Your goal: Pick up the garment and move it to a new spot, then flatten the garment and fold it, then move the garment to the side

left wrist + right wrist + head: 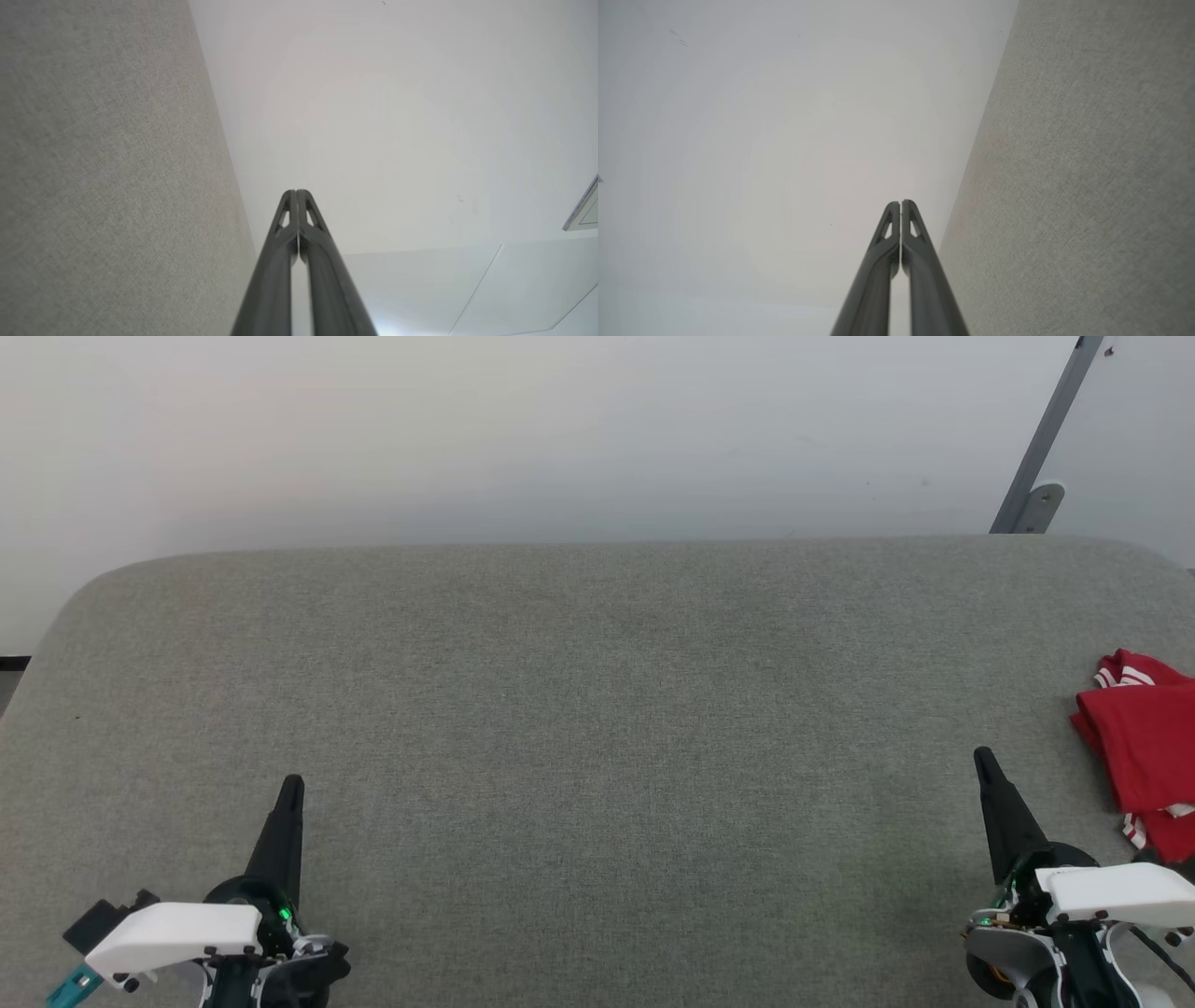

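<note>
Closed left pincer (291, 786), closed right pincer (982, 758), red garment (1146, 747) nearby

Grey fabric surface (597, 728) before plain white wall (523, 429); grey metal bar (1046, 439) upper right.

Even, soft light w/ faint shadows; sharp pics, slight edge distortion.

Grey woven-fabric work surface (597, 756) with rounded far corners spread before me, plain white wall (560, 429) directly behind it, slanted grey metal strut (1052, 429) against that wall at my far right, rounded bracket (1041, 504) at its foot.
</note>
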Motion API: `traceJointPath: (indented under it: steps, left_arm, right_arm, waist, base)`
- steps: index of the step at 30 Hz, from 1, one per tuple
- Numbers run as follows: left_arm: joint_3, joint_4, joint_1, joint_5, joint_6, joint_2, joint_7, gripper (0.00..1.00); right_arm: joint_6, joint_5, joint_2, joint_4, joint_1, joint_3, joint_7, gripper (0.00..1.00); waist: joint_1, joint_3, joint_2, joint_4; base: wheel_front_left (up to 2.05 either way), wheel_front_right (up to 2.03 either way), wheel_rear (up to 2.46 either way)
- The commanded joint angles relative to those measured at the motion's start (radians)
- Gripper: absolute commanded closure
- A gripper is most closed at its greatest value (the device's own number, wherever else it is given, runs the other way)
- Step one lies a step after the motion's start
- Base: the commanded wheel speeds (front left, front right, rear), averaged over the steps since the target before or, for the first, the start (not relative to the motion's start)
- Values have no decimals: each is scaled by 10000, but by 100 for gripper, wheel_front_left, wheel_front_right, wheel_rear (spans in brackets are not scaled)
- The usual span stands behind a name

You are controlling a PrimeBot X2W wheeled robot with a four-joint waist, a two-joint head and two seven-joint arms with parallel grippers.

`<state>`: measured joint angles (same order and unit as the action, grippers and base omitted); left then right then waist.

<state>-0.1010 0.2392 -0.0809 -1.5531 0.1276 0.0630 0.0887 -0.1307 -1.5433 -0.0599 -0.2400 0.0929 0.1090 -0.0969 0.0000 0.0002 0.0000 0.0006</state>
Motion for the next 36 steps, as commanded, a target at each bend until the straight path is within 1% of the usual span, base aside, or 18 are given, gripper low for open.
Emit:
traceJointPath:
  steps: [1,10,36]
  left_arm:
    - [-45,7,-240,-185,52,-23,80,100]
    - [-78,74,-363,-694,54,-92,240,100]
    - [-102,69,-350,-631,55,-103,253,100]
  right_arm:
    - [-1,-212,66,-34,146,41,-63,100]
    - [0,-740,124,-68,207,73,-225,100]
    - [0,-706,114,-65,188,66,-207,100]
  waist:
    - [0,4,0,-1]
    - [0,28,0,-6]
    - [0,29,0,-6]
  base:
    - [0,0,0]
    - [0,0,0]
    - [0,0,0]
